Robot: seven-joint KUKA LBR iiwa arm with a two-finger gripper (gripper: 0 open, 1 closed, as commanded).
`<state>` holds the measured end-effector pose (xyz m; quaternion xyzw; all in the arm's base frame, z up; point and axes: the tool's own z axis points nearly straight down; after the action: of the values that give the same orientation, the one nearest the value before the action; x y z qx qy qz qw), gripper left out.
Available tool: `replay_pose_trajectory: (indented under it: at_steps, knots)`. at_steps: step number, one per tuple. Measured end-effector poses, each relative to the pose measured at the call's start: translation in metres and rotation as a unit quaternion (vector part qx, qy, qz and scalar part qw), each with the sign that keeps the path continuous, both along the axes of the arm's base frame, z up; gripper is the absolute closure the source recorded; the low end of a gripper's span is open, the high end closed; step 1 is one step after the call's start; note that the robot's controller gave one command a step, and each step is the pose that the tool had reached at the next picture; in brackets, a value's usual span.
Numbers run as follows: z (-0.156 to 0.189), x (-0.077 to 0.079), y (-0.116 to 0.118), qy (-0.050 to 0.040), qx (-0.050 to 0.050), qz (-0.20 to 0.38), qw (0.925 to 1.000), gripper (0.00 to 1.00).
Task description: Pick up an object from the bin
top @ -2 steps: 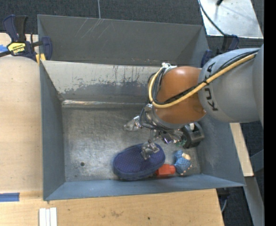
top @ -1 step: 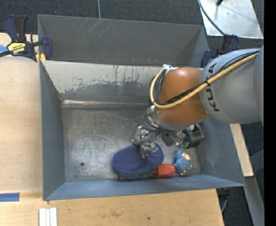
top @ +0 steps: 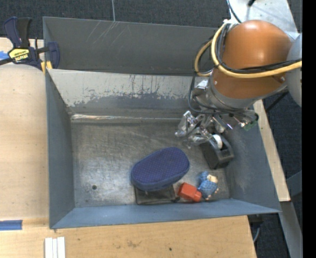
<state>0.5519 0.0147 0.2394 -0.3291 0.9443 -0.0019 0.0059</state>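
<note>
gripper (top: 199, 130) over black box (top: 218, 156) at right of bin (top: 60, 144); wide or narrow, could not tell. blue oval pad (top: 160, 168), red block (top: 188, 191) and small blue figure (top: 206, 184) close by. risk: box sat near the wall, so a descent might clip it sideways.

The matt metal bin (top: 61, 144) is scuffed, the blue pouch (top: 160, 168) textured cloth, the red block (top: 188, 191) smooth.
</note>
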Motion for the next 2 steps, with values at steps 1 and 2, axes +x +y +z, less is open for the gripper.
replay_pose_trajectory:
  at_steps: [1,2]
  knots:
    - [-0.004,-0.002,0.001,0.0045,0.001,-0.001,1.0,0.0]
    - [-0.164,-0.021,0.093,0.0064,-0.005,0.096,0.9953,0.0]
